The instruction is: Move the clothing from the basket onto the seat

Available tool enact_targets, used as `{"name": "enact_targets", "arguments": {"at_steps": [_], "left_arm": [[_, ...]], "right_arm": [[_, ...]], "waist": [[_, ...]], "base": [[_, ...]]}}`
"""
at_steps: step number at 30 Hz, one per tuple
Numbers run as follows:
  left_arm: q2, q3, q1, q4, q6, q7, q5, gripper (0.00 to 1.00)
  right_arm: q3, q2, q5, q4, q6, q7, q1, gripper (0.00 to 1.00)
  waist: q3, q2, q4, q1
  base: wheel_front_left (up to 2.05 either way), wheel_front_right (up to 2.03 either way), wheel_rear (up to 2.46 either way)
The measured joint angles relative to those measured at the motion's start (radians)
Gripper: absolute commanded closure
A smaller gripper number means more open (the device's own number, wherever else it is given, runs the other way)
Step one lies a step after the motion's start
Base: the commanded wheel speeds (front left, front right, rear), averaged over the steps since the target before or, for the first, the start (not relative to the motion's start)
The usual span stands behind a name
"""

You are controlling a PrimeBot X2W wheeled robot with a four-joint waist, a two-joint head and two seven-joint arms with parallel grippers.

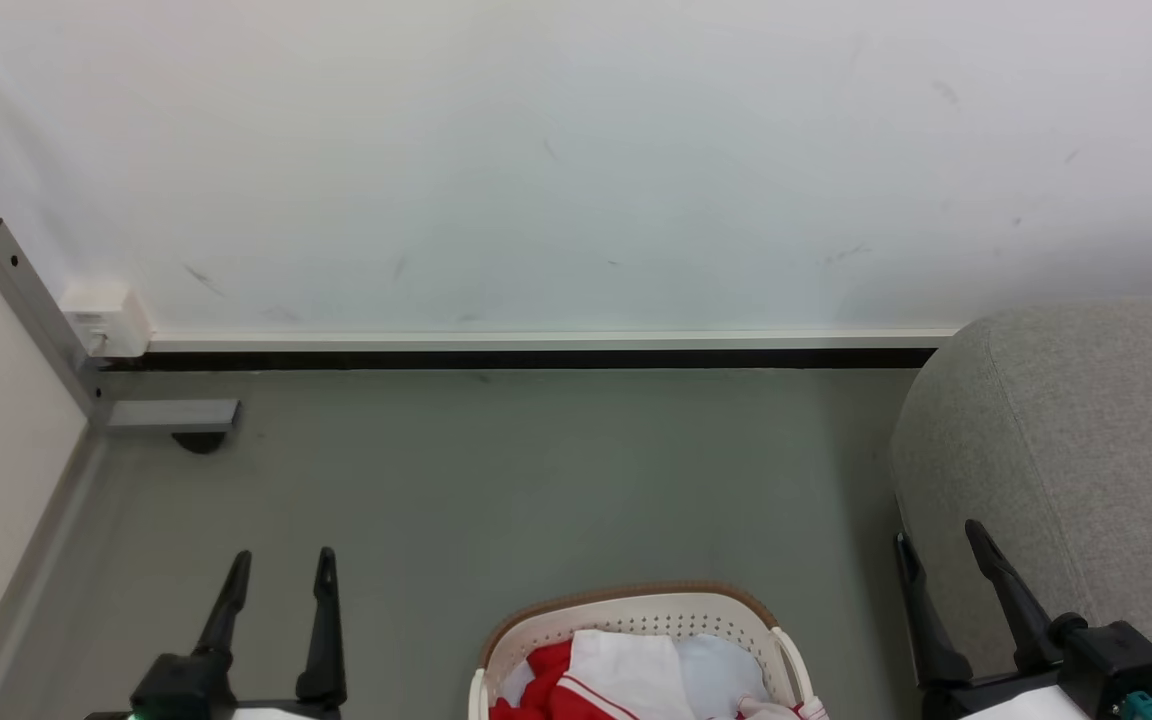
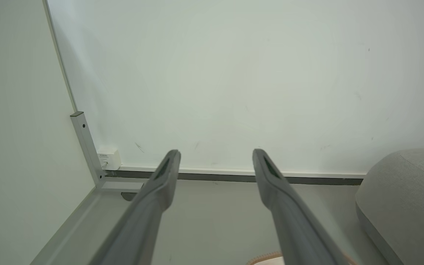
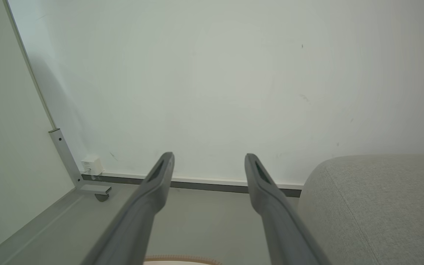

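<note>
The floor (image 1: 496, 480) is grey-green and smooth. The basket (image 1: 636, 612) stands on it at the near edge, in the middle. The seat (image 1: 1066, 430) stands on the floor at the right, with a strip of floor between it and the basket. At the far left a grey metal bar (image 1: 171, 414) sits low by the wall (image 1: 576, 150), with a small dark wheel (image 1: 201, 442) under it.
</note>
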Motion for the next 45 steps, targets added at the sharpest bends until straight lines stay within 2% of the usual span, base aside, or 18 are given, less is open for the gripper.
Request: {"name": "enact_targets", "arguments": {"at_steps": [11, 33, 39, 45], "left_arm": [[-0.001, 0.004, 0.004, -0.002, -0.002, -0.020, 0.077, 0.00], [-0.016, 0.034, -0.001, -0.005, -0.024, -0.020, 0.063, 0.00], [-0.020, 0.030, -0.029, 0.015, -0.046, -0.020, 0.041, 0.00], [-0.022, 0.003, -0.128, 0.077, -0.087, -0.020, 0.042, 0.00]], "right_arm": [[0.003, 0.000, -0.047, -0.001, 0.000, -0.019, 0.002, 0.00], [-0.002, 0.001, -0.038, -0.011, 0.000, -0.021, -0.002, 0.00], [0.005, -0.007, -0.018, -0.033, 0.000, -0.021, -0.024, 0.00], [-0.006, -0.037, -0.004, -0.065, 0.000, -0.021, -0.094, 0.00]], "waist": [[-0.006, 0.0000, -0.007, 0.0000], [0.017, 0.0000, -0.024, 0.0000], [0.055, 0.0000, -0.052, 0.0000], [0.150, 0.0000, -0.081, 0.0000]], "base": [[0.00, 0.00, 0.00], [0.00, 0.00, 0.00], [0.00, 0.00, 0.00], [0.00, 0.00, 0.00]]}}
